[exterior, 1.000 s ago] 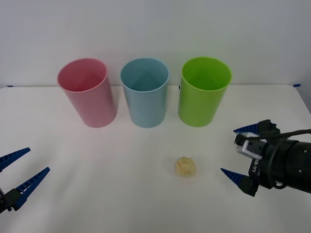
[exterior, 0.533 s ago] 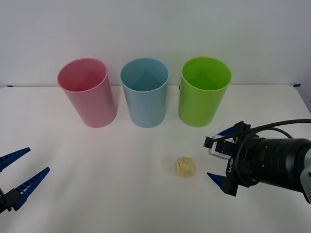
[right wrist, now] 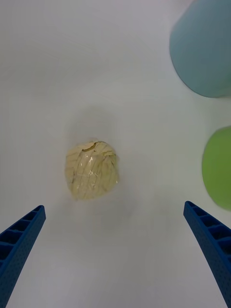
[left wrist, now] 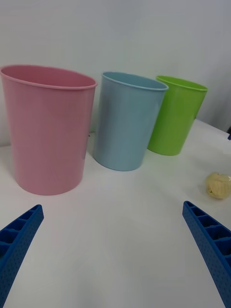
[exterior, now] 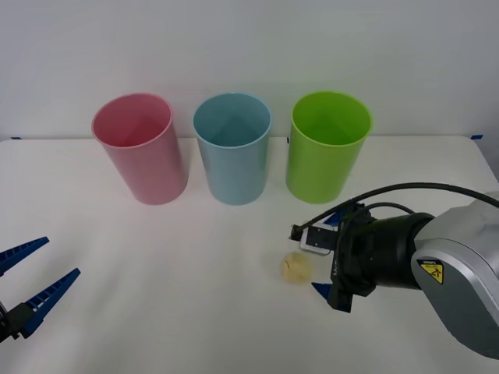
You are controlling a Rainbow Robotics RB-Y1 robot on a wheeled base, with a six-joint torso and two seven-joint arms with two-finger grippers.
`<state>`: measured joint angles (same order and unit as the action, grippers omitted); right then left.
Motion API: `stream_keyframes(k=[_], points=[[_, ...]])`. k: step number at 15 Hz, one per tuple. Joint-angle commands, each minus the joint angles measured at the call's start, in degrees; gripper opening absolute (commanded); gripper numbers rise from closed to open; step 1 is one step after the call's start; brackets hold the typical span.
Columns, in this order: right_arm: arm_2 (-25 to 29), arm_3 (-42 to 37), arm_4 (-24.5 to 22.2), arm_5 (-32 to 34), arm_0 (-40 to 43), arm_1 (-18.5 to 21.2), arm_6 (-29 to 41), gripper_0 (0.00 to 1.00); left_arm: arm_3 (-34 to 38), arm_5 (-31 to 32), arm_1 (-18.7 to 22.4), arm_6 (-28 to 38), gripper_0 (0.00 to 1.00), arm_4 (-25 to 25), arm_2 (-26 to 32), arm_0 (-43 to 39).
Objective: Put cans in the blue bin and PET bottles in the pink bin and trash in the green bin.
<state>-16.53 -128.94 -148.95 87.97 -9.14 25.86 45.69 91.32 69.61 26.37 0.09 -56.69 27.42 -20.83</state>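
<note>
Lying crumpled and wrinkly on the white table (exterior: 156, 257), in front of the green bin (exterior: 326, 148), the trash (exterior: 295, 267) sits just beside the right gripper (exterior: 331, 253), whose ribbed blue fingers (right wrist: 211, 243) spread wide, touching nothing. Smooth plastic blue bin (exterior: 232, 148) and pink bin (exterior: 142, 148) line the far edge. The left gripper (exterior: 31, 276) waits open near the front left corner.

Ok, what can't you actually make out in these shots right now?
- Front view: the right gripper hides part of the table.
- Front view: the left gripper is cut off by the frame corner.
- Right wrist view: the green bin and blue bin are cropped by the edge.
</note>
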Motion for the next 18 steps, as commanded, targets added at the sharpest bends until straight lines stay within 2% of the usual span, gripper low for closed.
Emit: stream_keyframes(k=[1, 9, 18], points=[[-1.1, 5.5, -1.3, 1.4, -3.0, -3.4, -0.2, 1.00, 0.0, 0.0, 0.0, 0.0, 1.00, 0.0, 0.0, 0.0], [-4.1, 13.4, -3.4, 2.0, -6.6, -4.2, -0.3, 1.00, 0.0, 0.0, 0.0, 0.0, 1.00, 0.0, 0.0, 0.0], [-6.2, 20.5, -5.4, 1.2, -9.2, -7.5, 0.1, 1.00, 0.0, 0.0, 0.0, 0.0, 1.00, 0.0, 0.0, 0.0]])
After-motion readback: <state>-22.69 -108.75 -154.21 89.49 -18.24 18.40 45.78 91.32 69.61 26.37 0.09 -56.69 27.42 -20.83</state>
